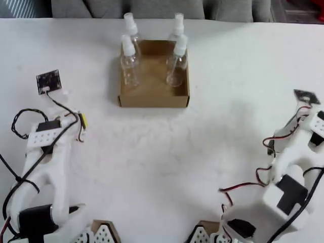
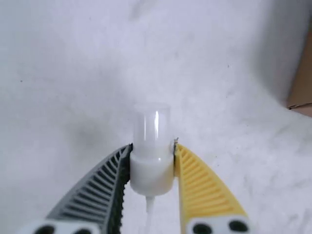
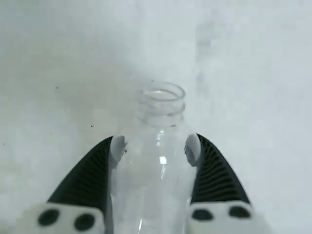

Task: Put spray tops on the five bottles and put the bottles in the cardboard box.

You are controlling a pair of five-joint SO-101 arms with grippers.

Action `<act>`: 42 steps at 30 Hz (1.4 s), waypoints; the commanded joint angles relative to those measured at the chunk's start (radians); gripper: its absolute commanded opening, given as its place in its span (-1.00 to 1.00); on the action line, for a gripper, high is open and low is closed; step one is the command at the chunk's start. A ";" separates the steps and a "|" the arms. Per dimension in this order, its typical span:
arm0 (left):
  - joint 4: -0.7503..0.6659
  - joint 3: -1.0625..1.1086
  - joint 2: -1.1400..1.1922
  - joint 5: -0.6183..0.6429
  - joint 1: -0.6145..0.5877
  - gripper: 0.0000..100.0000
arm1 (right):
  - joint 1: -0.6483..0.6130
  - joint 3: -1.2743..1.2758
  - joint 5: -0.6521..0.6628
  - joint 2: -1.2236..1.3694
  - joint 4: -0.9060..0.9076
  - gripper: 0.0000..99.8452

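Apparently the last capping step: left gripper (image 2: 152, 147) clamps a white, clear-capped spray top (image 2: 151, 170); right gripper (image 3: 155, 143) clamps the clear uncapped plastic bottle (image 3: 161, 105). Four capped bottles (image 1: 129, 68) stand in the brown cardboard box (image 1: 153, 100). Next move should align top over neck.

Around a white table (image 1: 152, 162)
A black square board (image 1: 48, 81) sits on one arm's wrist at ten o'clock, a second board (image 1: 307, 96) on the other's at three; grey cushions (image 1: 152, 7) line twelve o'clock.

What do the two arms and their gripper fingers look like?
Both arms are white with black motors; both carry red and black cables. The left gripper has one grey and one yellow ribbed finger; the right gripper two black ones.
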 commanded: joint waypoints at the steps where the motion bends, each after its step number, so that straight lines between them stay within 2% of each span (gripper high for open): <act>1: -0.023 -0.005 -0.048 -0.012 0.030 -0.96 | -0.048 -0.054 -0.058 -0.143 0.107 -0.96; 6: -0.023 -0.005 -0.048 -0.012 0.030 -0.96 | -0.127 0.074 -0.110 -0.298 0.119 -0.96; 13: -0.021 -0.009 -0.051 -0.006 0.030 -0.96 | -0.274 0.250 -0.210 -0.460 -0.048 -0.96; 19: 0.035 -0.060 -0.096 -0.006 0.068 -0.96 | -0.515 0.264 -0.221 -0.479 -0.242 -0.96; 25: 0.110 -0.144 -0.275 -0.012 0.127 -0.96 | -0.737 0.261 -0.233 -0.490 -0.423 -0.96; 30: 0.106 -0.238 -0.433 -0.012 0.168 -0.96 | -0.894 0.265 -0.437 -0.544 -0.458 -0.97; 33: 0.031 -0.273 -0.496 -0.011 0.183 -0.96 | -0.938 0.272 -0.552 -0.611 -0.469 -0.97; 37: -0.098 -0.296 -0.527 -0.006 0.183 -0.96 | -1.000 0.373 -0.568 -0.742 -0.527 -0.97; 42: -0.229 -0.331 -0.527 -0.006 0.208 -0.96 | -1.053 0.641 -0.569 -0.952 -0.788 -0.97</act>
